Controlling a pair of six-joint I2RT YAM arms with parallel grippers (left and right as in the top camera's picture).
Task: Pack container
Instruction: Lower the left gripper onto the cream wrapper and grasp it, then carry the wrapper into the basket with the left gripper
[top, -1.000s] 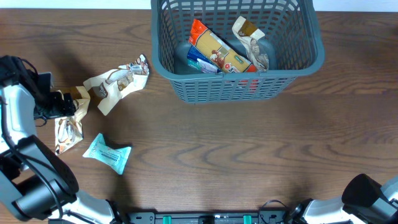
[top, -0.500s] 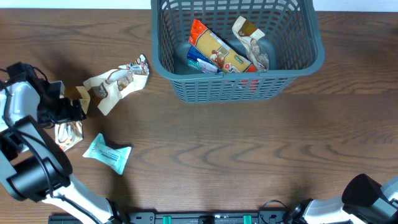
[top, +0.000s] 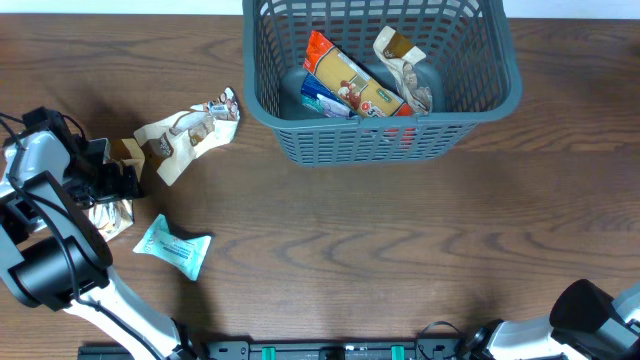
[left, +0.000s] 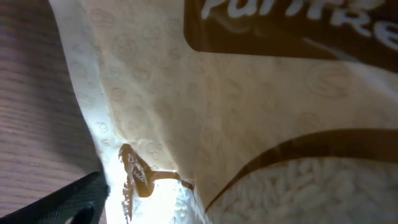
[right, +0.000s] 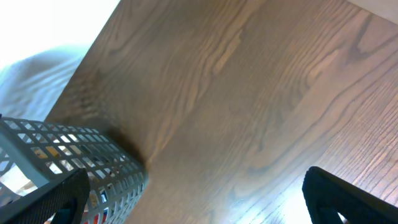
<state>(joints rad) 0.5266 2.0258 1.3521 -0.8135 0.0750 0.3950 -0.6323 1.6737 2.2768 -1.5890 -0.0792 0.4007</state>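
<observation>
The container (top: 385, 120), a grey-teal lattice basket, stands at the back centre and holds an orange-and-yellow packet (top: 350, 82) and a cream packet (top: 402, 62). My left gripper (top: 115, 185) is at the table's left edge, open, down over a cream-and-brown packet (top: 112, 214). That packet (left: 249, 124) fills the left wrist view; only one dark finger (left: 65, 202) shows beside it, the other is hidden. My right gripper (right: 193, 199) is open above bare wood, with the container's corner (right: 74, 158) at its left.
A crumpled cream packet (top: 185, 130) lies left of the basket. A teal packet (top: 175, 246) lies near the front left. The right arm's base (top: 600, 318) sits at the front right corner. The table's far edge (right: 99, 37) shows beyond the basket.
The left gripper has come down closer onto the cream-and-brown packet. The right arm and the other packets have not moved.
</observation>
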